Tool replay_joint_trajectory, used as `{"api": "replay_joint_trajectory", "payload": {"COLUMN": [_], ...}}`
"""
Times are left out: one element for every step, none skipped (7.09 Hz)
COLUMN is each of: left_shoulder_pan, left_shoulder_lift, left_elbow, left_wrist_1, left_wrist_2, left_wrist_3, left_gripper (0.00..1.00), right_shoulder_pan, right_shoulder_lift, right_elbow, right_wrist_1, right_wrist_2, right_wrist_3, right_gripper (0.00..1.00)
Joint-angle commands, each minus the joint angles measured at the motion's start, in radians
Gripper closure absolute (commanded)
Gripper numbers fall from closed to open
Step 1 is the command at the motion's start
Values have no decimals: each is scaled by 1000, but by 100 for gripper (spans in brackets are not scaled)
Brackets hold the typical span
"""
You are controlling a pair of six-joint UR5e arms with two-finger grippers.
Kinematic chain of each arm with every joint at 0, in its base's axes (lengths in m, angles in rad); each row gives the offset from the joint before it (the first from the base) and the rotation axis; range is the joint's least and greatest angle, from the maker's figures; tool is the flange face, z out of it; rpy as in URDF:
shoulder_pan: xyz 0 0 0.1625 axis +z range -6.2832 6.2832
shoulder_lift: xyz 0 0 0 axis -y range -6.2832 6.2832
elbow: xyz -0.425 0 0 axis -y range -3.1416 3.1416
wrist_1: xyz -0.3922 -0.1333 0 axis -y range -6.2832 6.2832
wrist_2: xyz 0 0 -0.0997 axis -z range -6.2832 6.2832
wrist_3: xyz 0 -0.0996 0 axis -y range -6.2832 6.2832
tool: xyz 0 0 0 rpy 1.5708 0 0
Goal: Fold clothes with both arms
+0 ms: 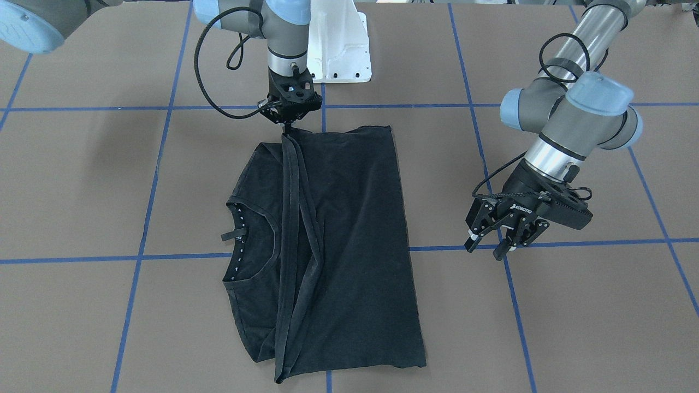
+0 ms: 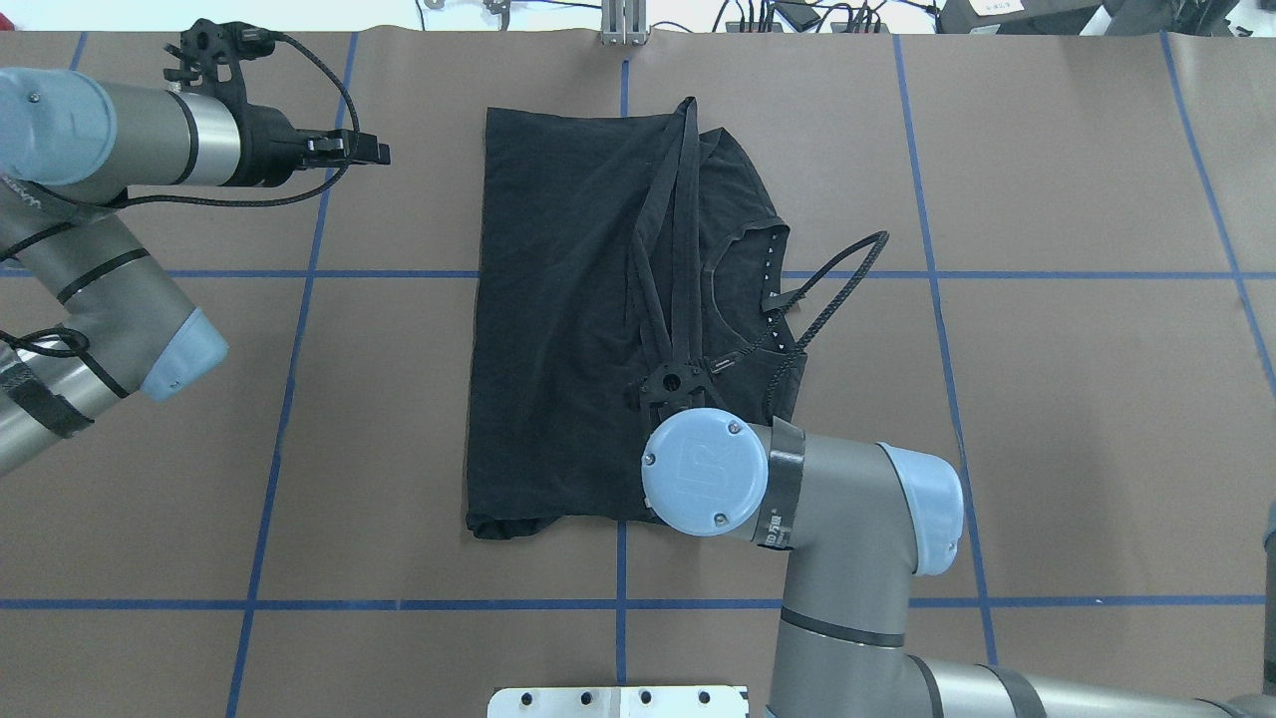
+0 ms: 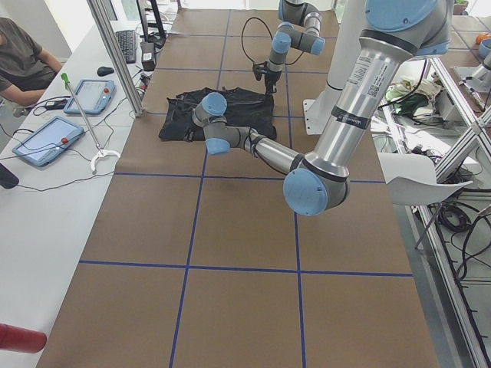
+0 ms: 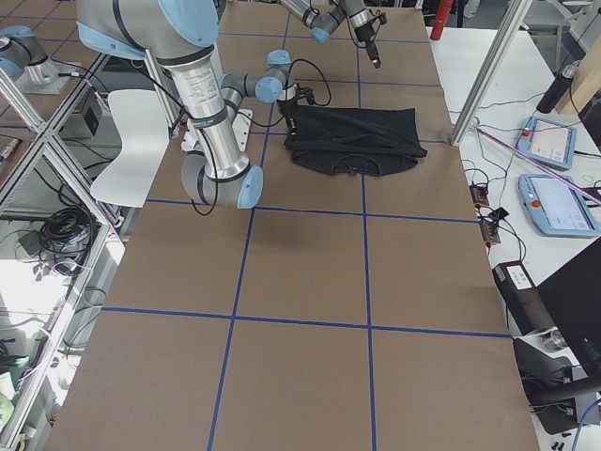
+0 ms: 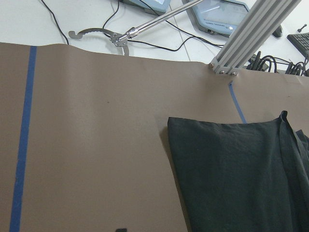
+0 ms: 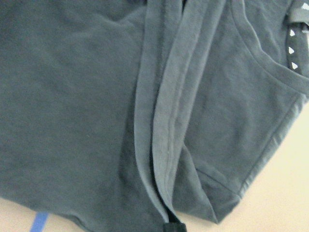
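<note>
The right arm [image 2: 847, 489] reaches in from the robot-side edge of the counter [image 1: 573, 327]. Its wrist is turned straight down, and the right pincer [image 1: 286, 121] is pinched tight on a hem of the T-shirt [image 1: 355, 229]. The left arm [image 1: 568, 125] slopes down over the counter's left half. The left pincer [image 1: 485, 248] hangs above the surface with its fingers parted.

Blue tape lines [image 1: 158, 164] cross the brown worktop [image 1: 82, 191]; a white pedestal base [image 1: 338, 43] stands at its near edge, grey tablets [image 3: 46, 142] beyond.
</note>
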State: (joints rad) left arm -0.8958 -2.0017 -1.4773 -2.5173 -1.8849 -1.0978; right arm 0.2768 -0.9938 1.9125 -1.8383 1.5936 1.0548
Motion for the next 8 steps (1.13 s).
{"api": "replay_joint_trajectory", "payload": {"left_shoulder_pan": [0, 0, 0, 2, 3, 3, 3, 3], "left_shoulder_lift": [0, 0, 0, 0, 1, 1, 1, 1], "left_elbow": [-8, -11, -11, -9, -6, -3, -1, 0], "left_wrist_1": [-1, -2, -2, -2, -2, -2, -2, -2], "left_wrist_2": [3, 3, 4, 4, 4, 4, 4, 3], "left_wrist_3": [-20, -23, -36, -37, -37, -36, -36, -34], "left_gripper": [32, 32, 32, 32, 32, 32, 32, 32], "right_shoulder_pan": [-51, -66, -64, -54, -44, -31, -16, -4], "right_shoulder_lift": [-150, -141, -138, -140, -140, -140, -140, -157], "right_elbow": [138, 126, 129, 129, 129, 131, 132, 132], "right_wrist_1": [-38, -39, -38, -38, -38, -38, -32, 50], "right_wrist_2": [0, 0, 3, 3, 3, 3, 3, 0], "right_wrist_3": [107, 173, 178, 182, 191, 247, 325, 444], "right_gripper": [100, 100, 100, 77, 20, 0, 0, 0]}}
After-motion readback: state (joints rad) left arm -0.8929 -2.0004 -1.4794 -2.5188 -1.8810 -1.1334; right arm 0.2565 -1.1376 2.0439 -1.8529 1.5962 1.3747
